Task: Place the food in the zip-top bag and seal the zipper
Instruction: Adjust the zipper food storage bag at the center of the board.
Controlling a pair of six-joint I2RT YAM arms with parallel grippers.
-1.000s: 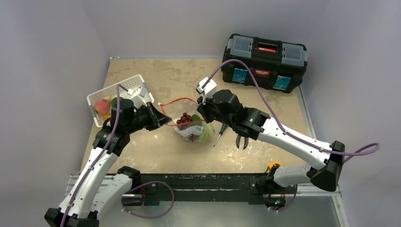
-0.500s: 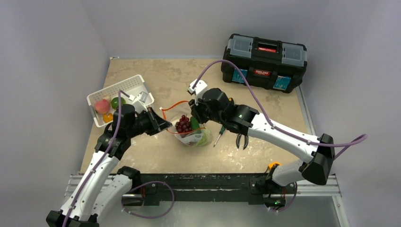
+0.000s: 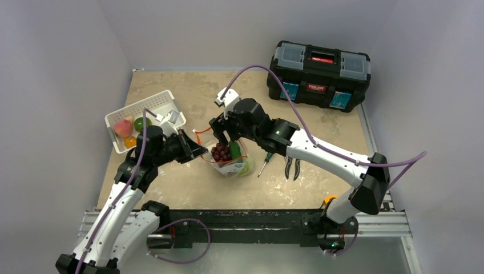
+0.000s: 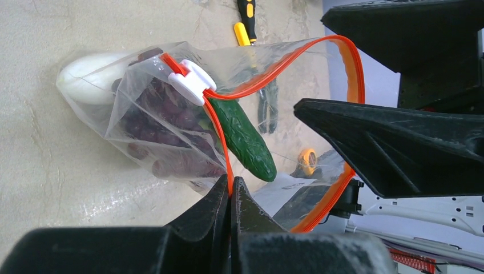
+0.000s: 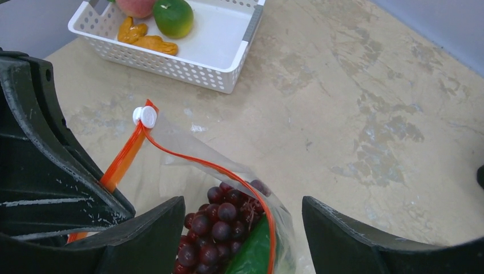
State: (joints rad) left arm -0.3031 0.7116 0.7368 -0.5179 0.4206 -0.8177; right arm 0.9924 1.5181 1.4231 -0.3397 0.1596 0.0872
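The clear zip-top bag (image 3: 233, 165) stands on the table with its mouth held wide. My left gripper (image 4: 231, 193) is shut on the orange-red zipper (image 4: 224, 151) at the near rim, below the white slider (image 4: 191, 83). Inside lie the dark red grapes (image 5: 220, 225), the cucumber (image 4: 244, 140) and a pale cabbage (image 3: 247, 168). Over the mouth hangs my right gripper (image 5: 242, 240), open, with nothing between its fingers. A peach (image 5: 137, 5) and a green fruit (image 5: 174, 17) sit in the white basket (image 5: 228, 57).
Orange-yellow pieces (image 5: 145, 41) also lie in the basket (image 3: 162, 103) at the left. A black toolbox (image 3: 319, 71) stands at the back right. A screwdriver (image 3: 264, 165) and pliers (image 3: 293, 168) lie right of the bag.
My right gripper has gone from shut to open and moved left, over the bag's mouth. The left gripper has kept its grip and shifted slightly toward the near edge.
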